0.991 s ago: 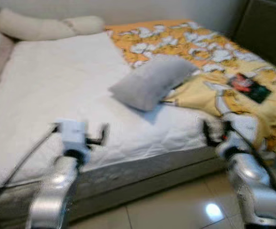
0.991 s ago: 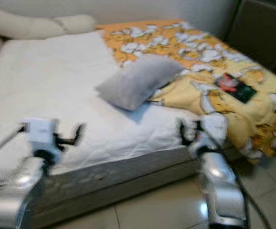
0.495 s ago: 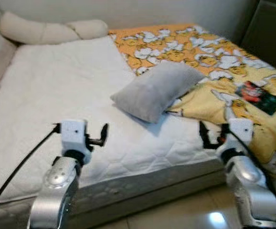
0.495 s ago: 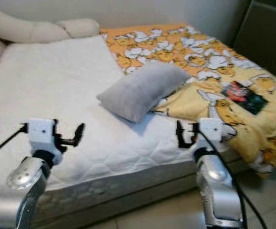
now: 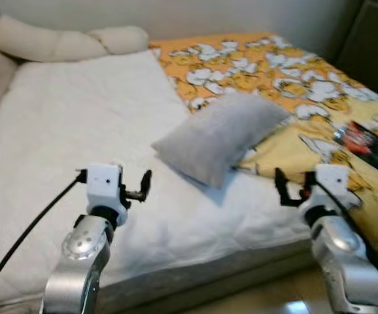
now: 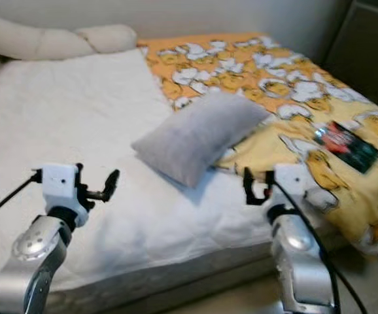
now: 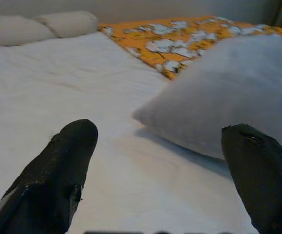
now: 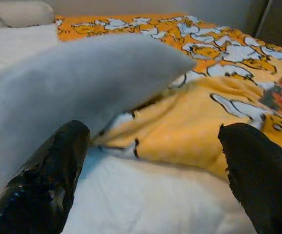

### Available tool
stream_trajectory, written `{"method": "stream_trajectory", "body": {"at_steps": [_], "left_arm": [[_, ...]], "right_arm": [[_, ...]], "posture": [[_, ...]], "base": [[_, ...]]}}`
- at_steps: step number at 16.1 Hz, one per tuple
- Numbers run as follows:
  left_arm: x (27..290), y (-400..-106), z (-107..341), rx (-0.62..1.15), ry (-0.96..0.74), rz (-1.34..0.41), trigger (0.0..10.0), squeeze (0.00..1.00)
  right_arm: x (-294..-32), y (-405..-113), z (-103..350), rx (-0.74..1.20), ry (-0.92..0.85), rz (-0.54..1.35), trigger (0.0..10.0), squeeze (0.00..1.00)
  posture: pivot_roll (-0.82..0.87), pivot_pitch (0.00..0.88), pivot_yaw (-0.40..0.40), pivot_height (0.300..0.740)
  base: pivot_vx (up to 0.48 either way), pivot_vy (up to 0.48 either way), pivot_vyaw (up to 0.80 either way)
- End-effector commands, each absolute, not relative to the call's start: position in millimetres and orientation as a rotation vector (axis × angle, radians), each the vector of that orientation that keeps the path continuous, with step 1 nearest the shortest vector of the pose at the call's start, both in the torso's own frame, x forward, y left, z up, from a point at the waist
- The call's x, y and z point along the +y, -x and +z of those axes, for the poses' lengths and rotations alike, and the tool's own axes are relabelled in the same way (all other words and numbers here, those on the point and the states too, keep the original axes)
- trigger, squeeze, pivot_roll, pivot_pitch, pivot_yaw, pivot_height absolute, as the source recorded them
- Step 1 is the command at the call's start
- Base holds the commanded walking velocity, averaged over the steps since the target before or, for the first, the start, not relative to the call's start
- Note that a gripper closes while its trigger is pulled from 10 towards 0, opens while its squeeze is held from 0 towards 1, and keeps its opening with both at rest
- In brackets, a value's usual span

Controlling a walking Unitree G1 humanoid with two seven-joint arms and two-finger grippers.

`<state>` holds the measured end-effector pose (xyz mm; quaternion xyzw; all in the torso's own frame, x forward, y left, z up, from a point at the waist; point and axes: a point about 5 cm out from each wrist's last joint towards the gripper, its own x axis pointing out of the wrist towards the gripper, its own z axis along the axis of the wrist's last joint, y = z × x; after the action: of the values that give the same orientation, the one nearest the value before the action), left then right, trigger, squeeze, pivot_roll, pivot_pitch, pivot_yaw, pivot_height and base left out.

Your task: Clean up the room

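left gripper [image 5: 143, 186] and right gripper [image 5: 282, 188] hover with fingers spread over the bed edge; a soft grey rectangular pillow [image 5: 218, 134] lies mid-bed, overlapping the yellow duck-print blanket [image 5: 287, 78] and white quilted mattress [image 5: 78, 131].

Bed [image 5: 78, 131]: white quilted cover. Bolster pillows [image 5: 58, 42] at the head: cream. Pillow [image 5: 218, 136]: plain light grey. Blanket [image 5: 287, 85]: orange nearer the wall, paler yellow toward the foot, printed throughout with white and yellow cartoon figures outlined in black. Flat item [image 5: 365, 139] on the blanket: dark green-black with a red patch. Arms: silver, with white wrist housings and black fingers.
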<state>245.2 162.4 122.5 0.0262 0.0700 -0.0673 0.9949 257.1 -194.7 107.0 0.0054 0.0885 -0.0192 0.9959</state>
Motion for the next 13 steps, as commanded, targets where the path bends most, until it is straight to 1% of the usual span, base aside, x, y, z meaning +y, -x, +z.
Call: {"method": "stream_trajectory", "body": {"at_steps": [1, 6, 10, 11, 13], "left_arm": [[170.4, -244.0, 121.8, 0.146, -0.065, -0.114, 10.0, 0.00], [169.2, -244.0, 121.4, 0.144, -0.071, -0.120, 10.0, 0.00], [165.9, -242.7, 119.8, 0.155, -0.088, -0.157, 10.0, 0.00], [163.3, -242.1, 118.5, 0.165, -0.091, -0.184, 10.0, 0.00], [158.9, -241.4, 118.2, 0.167, -0.100, -0.221, 10.0, 0.00]], "right_arm": [[-185.3, -260.3, 111.8, 0.154, -0.021, -0.008, 10.0, 0.00], [-184.2, -260.3, 108.6, 0.180, -0.036, -0.003, 10.0, 0.00], [-182.4, -260.4, 102.3, 0.229, -0.110, -0.006, 10.0, 0.00], [-183.1, -262.8, 103.0, 0.228, -0.179, -0.020, 10.0, 1.00], [-182.8, -266.9, 103.3, 0.240, -0.205, -0.021, 10.0, 1.00]], "posture": [[-0.05, 0.000, -0.021, 0.740], [-0.05, 0.000, -0.021, 0.740], [-0.05, 0.000, -0.020, 0.740], [-0.05, 0.000, -0.019, 0.740], [-0.05, 0.000, -0.018, 0.740]], "base": [[0.360, 0.000, 0.00], [0.344, 0.000, 0.00], [0.000, 0.000, 0.00], [0.000, 0.000, 0.00], [0.000, 0.000, 0.00]]}}
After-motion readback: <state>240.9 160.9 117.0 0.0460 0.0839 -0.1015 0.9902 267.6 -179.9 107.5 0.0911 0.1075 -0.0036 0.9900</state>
